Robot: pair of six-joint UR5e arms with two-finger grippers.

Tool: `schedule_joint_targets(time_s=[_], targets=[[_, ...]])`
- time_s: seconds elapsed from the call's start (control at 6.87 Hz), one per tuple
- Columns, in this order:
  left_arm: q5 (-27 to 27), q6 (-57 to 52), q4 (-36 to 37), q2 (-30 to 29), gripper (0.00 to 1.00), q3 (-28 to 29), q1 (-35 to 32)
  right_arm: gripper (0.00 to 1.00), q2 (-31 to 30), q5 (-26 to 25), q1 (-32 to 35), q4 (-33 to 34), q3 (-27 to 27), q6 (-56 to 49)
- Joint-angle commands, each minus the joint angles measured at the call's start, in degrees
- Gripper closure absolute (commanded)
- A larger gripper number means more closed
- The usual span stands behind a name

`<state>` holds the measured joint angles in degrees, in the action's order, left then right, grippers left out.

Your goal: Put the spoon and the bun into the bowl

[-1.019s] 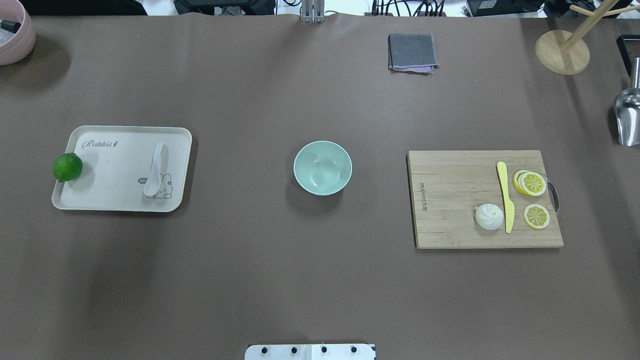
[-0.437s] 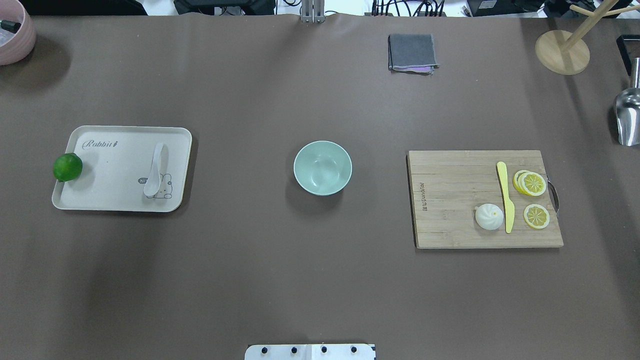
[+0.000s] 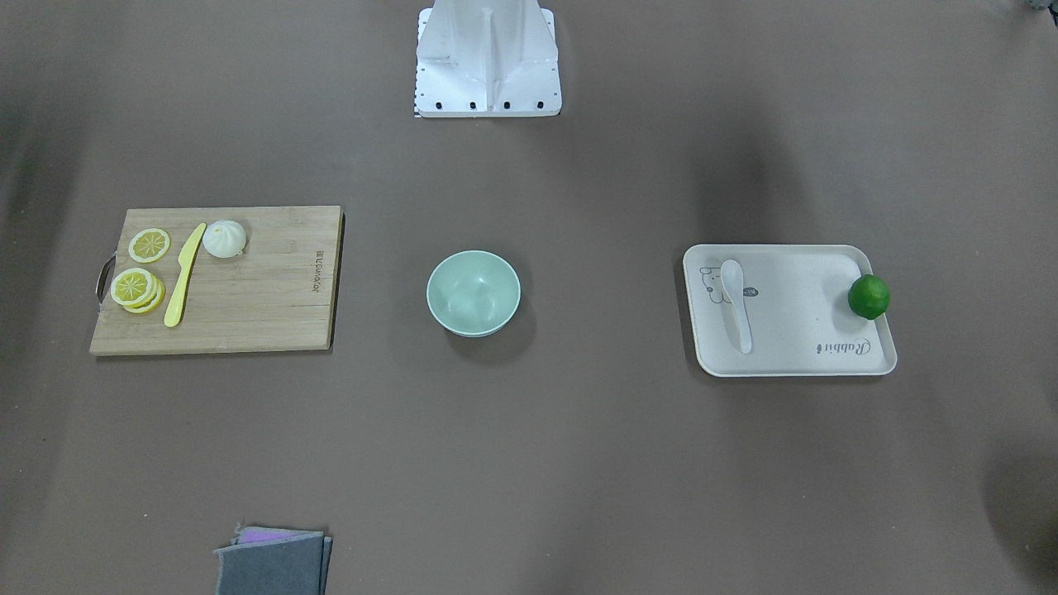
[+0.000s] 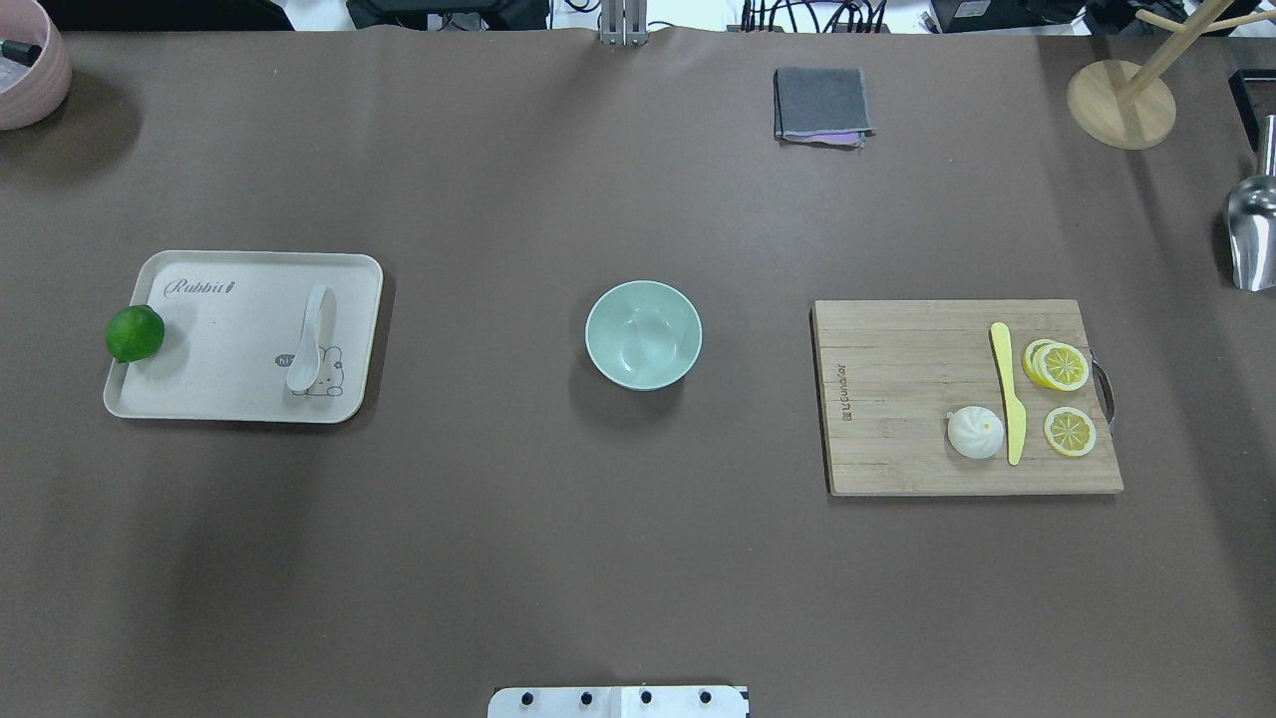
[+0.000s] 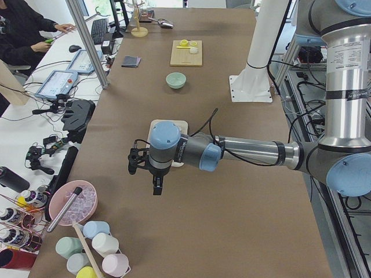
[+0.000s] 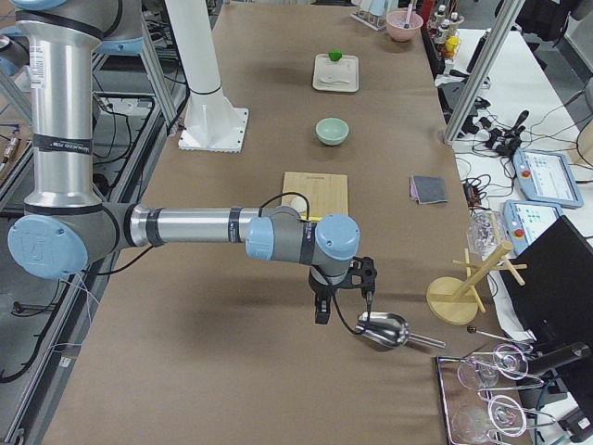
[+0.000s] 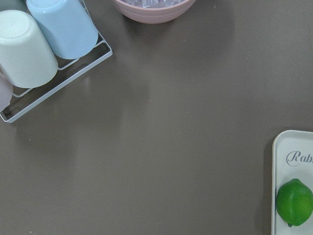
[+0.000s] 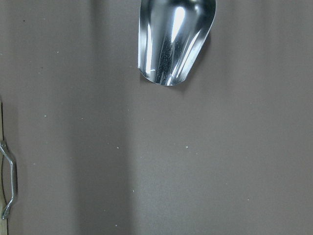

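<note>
The white spoon (image 4: 309, 339) lies on the beige tray (image 4: 229, 399) at the table's left; it also shows in the front view (image 3: 736, 302). The white pleated bun (image 4: 975, 432) sits on the wooden cutting board (image 4: 897, 399) at the right, beside the yellow knife (image 4: 1009, 389). The mint-green bowl (image 4: 643, 334) stands empty in the middle. Neither gripper shows in the overhead or front view. The left gripper (image 5: 148, 174) hangs past the tray's outer end. The right gripper (image 6: 341, 295) hangs past the board, near a metal scoop. Both are open.
A green lime (image 4: 134, 333) rests on the tray's left rim. Lemon slices (image 4: 1062, 367) lie on the board. A grey cloth (image 4: 821, 104), a wooden stand (image 4: 1120, 104), a metal scoop (image 4: 1251, 234) and a pink bowl (image 4: 30, 70) sit along the far edge and corners.
</note>
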<state>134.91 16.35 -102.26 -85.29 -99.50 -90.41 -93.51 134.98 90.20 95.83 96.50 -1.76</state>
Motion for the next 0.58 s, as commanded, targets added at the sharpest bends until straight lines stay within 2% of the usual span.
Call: schedule_joint_targets(time_s=[0.0, 0.44], targets=[[-0.09, -0.17, 0.13, -0.14, 0.02, -0.08, 0.32, 0.00, 0.09, 0.02, -0.03, -0.03, 0.01, 0.00], [-0.09, -0.44, 0.05, -0.14, 0.02, -0.25, 0.41, 0.00, 0.09, -0.06, -0.29, -0.03, 0.01, 0.00]])
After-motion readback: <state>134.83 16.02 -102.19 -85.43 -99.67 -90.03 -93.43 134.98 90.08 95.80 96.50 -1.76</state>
